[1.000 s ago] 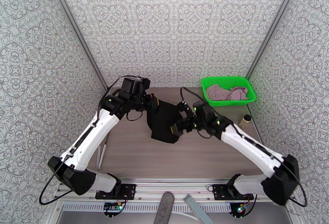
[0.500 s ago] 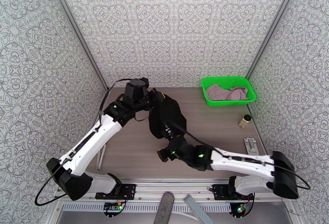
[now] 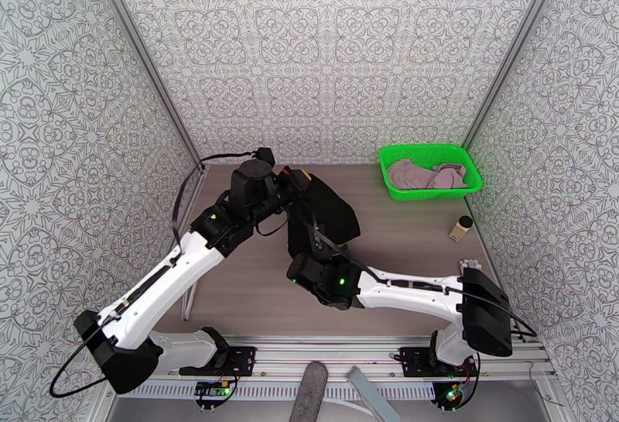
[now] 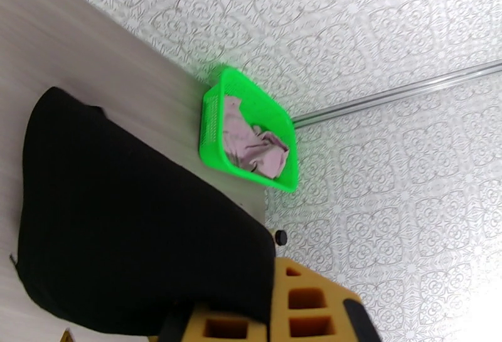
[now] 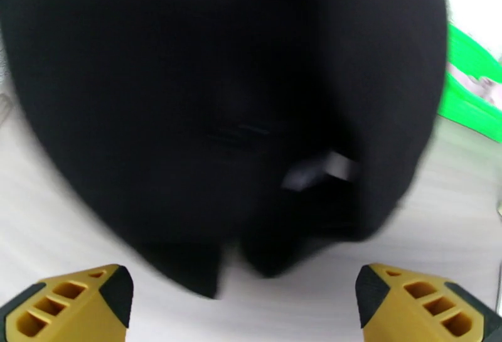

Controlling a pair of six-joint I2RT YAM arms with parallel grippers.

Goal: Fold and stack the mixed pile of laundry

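**Supervisor:** Report claw states and garment positions.

**Operator:** I am reading the overhead view with the arm bases at 6 o'clock.
- My left claw (image 3: 302, 183) is clamped on the upper edge of the black garment (image 3: 329, 214).
- That garment hangs bunched over the middle of the tabletop (image 3: 247, 292). I cannot tell whether its lower part touches the surface.
- My right claw (image 5: 245, 302) has its fingers spread wide. The cloth is just ahead at 12 o'clock and nothing is between them.
- The pink garment (image 3: 425, 176) lies crumpled in the green basket (image 3: 430, 148) at 2 o'clock, not yet folded.

**Supervisor:** List the hazards.

**Operator:** There are three, in my judgement.
1. The cloth hangs in folds. A closing right claw may pinch two layers or a mid-panel instead of a corner, and the spread would then come out twisted.
2. The left hold is on one edge only. A sideways pull from the right arm could drag the cloth out of the fingers.
3. The right wrist picture is blurred, so I cannot fix the hem. Advancing blind may push the cloth away or bring the two arms into contact, since they stand close together.
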